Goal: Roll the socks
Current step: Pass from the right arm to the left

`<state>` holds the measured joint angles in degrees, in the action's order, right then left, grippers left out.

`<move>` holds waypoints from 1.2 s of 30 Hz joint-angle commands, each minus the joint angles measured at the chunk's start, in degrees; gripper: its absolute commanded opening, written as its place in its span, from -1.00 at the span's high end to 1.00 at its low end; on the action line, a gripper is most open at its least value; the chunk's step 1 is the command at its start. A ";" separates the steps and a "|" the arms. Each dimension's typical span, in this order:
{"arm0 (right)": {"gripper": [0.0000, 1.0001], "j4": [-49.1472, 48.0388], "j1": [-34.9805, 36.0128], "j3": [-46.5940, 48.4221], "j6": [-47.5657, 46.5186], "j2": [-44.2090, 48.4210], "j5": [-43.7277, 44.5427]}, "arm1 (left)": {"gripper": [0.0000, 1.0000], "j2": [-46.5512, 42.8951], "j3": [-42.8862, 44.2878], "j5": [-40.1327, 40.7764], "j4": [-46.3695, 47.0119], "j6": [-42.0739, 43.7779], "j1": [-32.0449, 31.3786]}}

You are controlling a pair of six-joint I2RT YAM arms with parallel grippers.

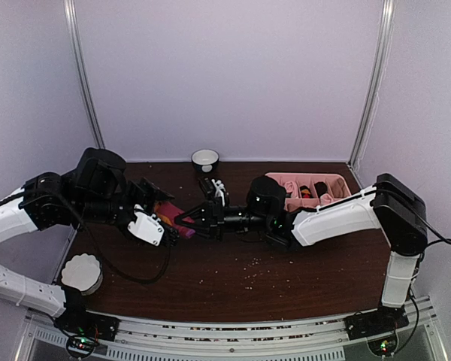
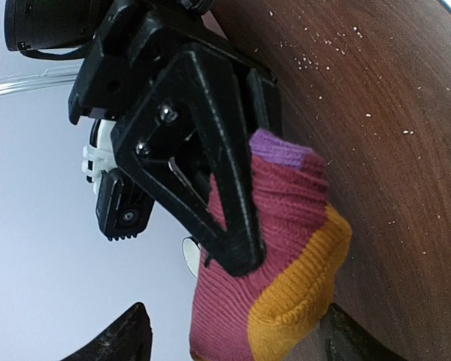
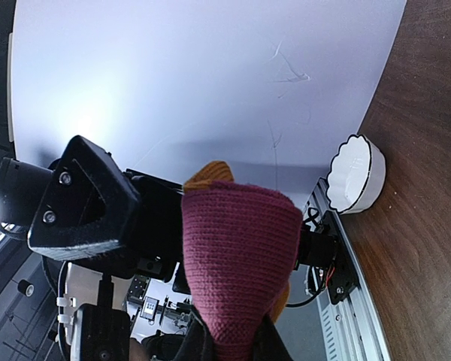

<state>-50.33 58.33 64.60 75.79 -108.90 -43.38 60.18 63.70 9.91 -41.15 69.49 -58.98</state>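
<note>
Sock [image 2: 286, 218] half-hidden by right fingers [image 2: 229, 195]

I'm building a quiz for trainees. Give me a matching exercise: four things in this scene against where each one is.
Things:
1 dark red sock
2 pink tray
3 scalloped white dish
4 black-rimmed cup

Places:
A far edge, middle
B gripped in the right hand
C near left corner
D far right

Pairs: 1-B, 2-D, 3-C, 4-A.
</note>
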 commanded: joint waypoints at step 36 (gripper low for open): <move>-0.99 9.68 -1.87 -7.92 -14.25 12.94 12.66 | 1.00 6.38 14.46 -1.53 -1.52 -28.01 2.76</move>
<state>-57.41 57.45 57.71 77.03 -102.76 -34.76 64.03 71.37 14.00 -36.42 56.21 -59.42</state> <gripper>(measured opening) 0.991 0.129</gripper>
